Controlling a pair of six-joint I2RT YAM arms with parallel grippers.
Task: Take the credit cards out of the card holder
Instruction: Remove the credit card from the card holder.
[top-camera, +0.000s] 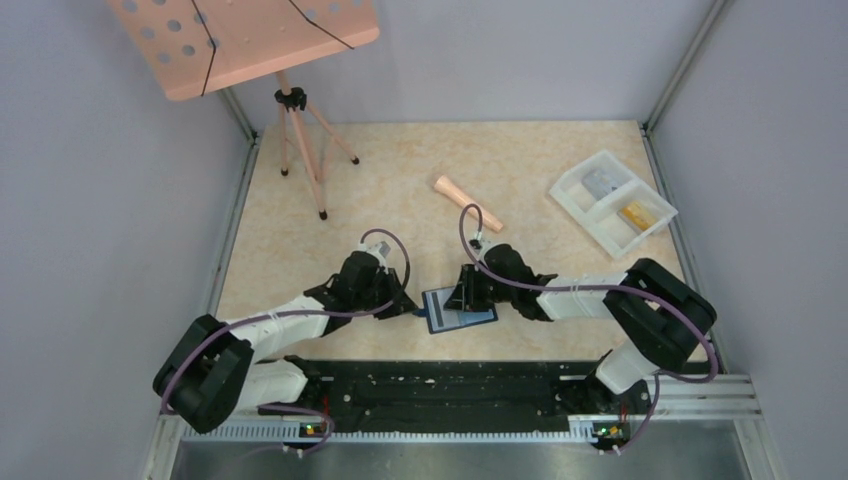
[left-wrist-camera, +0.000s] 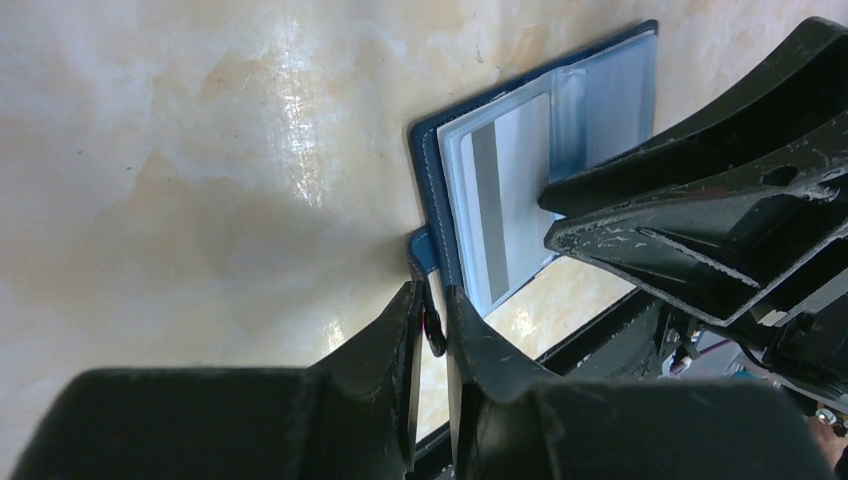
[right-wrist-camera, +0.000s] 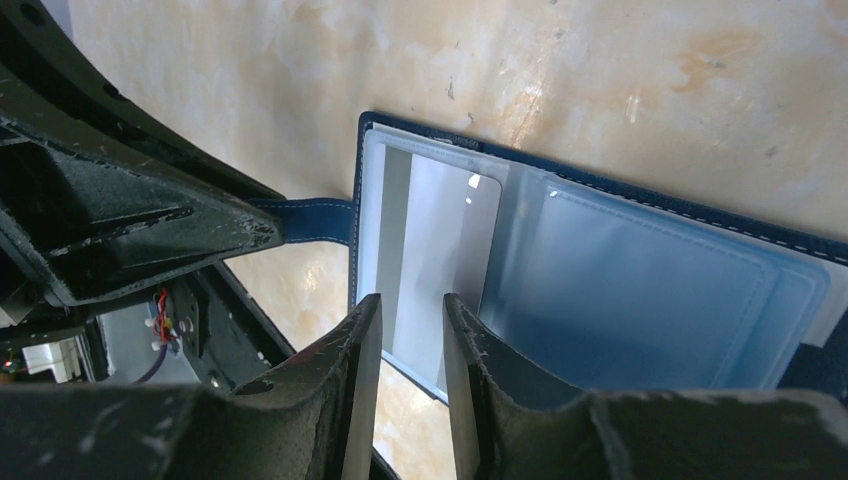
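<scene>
Basically, top view: the card holder (top-camera: 458, 310) lies open and flat at 6 o'clock on the table (top-camera: 400, 170), just by the near edge. The left gripper (top-camera: 410, 304) is at its 9 o'clock side and the right gripper (top-camera: 466, 299) is over its top. A white tray (top-camera: 578, 170) sits well apart at 2 o'clock. Left wrist view: the left gripper is nearly closed and looks pinched on the holder's short tab (left-wrist-camera: 421, 248), pinning it. The holder is navy w/ pale stitching and frosted blue pockets. A grey-silver card (left-wrist-camera: 505, 190) w/ a dark stripe sits in the pocket at 1 o'clock, the right gripper's tips on it. Right wrist view: a narrow slot btwn the jaws, the card showing through it, nothing seen clamped. The card is prob. light, stiff, slick and v. thin. Lying flat it offers no edge, so slide it toward the pocket mouth, then pinch a freed edge. The holder is limp and would likely drag along unless the tab is held.
</scene>
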